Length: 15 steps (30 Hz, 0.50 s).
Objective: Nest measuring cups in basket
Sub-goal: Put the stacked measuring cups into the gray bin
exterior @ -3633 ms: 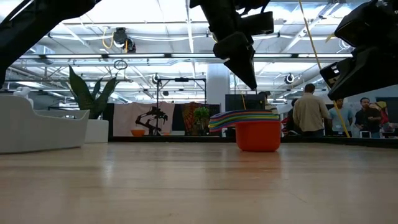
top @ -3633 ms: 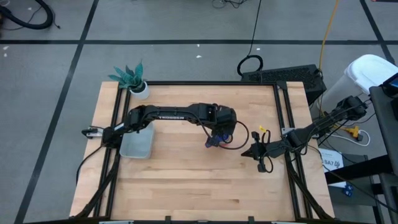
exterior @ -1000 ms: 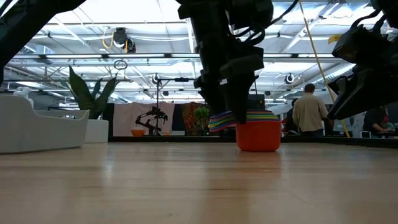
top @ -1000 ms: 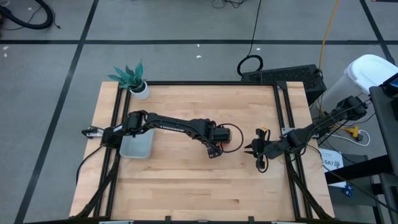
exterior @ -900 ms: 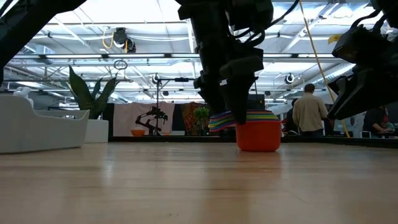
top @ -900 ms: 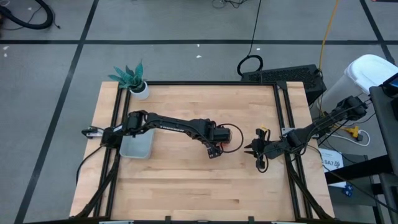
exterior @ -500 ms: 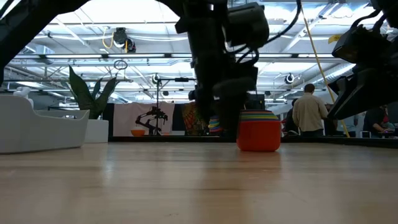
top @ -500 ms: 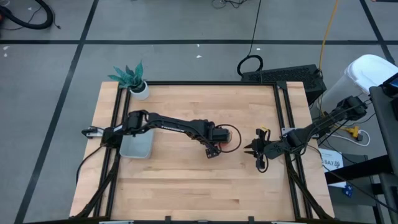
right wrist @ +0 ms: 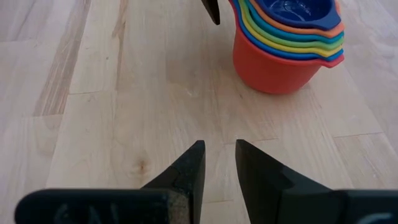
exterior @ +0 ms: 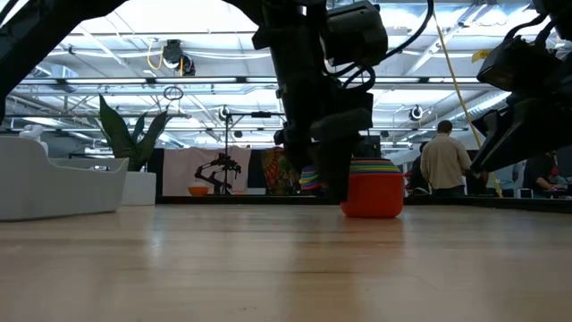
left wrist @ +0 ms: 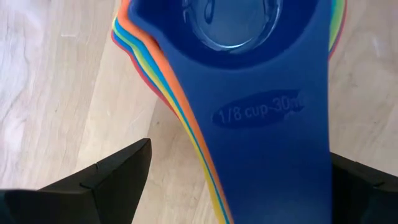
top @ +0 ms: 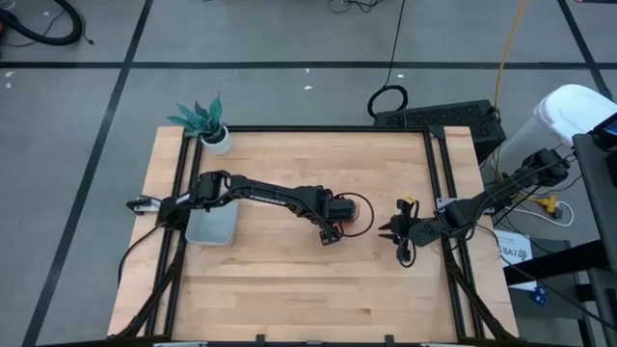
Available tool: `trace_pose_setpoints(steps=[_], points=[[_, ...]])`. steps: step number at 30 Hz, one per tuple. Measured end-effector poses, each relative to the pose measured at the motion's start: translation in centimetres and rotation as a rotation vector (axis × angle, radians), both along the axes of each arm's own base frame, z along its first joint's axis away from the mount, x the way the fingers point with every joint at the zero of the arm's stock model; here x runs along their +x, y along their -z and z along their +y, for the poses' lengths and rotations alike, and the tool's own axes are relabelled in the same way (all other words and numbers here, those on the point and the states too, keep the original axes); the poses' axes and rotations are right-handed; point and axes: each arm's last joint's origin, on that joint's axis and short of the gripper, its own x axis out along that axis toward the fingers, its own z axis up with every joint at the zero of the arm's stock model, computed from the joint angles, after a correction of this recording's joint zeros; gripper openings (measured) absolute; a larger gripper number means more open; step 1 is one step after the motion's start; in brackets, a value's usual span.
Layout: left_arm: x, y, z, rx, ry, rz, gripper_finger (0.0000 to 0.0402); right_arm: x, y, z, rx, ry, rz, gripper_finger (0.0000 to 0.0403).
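a: where's the stack sitting?

b: the measuring cups (top: pixel 355 214) are already nested into one pile, standing on the counter (top: pixel 289 280) right of centre in the high view, well apart from the basket (top: pixel 212 225) at the left edge.

a: and the left end effector (top: pixel 331 232)?

b: down at the handle end of the stack. in the left wrist view its two fingers (left wrist: pixel 118 171) stand wide apart on either side of the fanned handles, holding nothing as far as i can see.

a: how would you expect the pile to handle?

b: my guess: light, stiff plastic, smooth enough to slip. the handles are thin and layered, so a pinch across them could shear the cups apart. taking all the handles together close to the bowls looks safest.

a: the right end effector (top: pixel 398 234)?

b: waiting just right of the stack, fingers slightly parted, empty, seen best in the right wrist view.

a: what does one view give that another lacks?

b: the left wrist view reads the lettering on the dark blue cup (left wrist: pixel 261 93) on top; the low view shows the red cup (exterior: pixel 371 195) resting flat on the counter, which the high view cannot.
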Motion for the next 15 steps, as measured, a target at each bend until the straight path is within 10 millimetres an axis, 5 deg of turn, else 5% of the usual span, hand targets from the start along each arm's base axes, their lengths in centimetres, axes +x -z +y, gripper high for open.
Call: trace_pose_setpoints(steps=[10,15], points=[[-0.02,0.01,0.00,-0.001,-0.004,0.002,0.0357,0.00,0.00,0.00,0.006,0.005,0.000,0.0084],[-0.05,0.03,-0.08,-0.033,-0.009,0.003,0.0242,0.00,0.00,0.00,0.006,0.005,0.000,0.0084]])
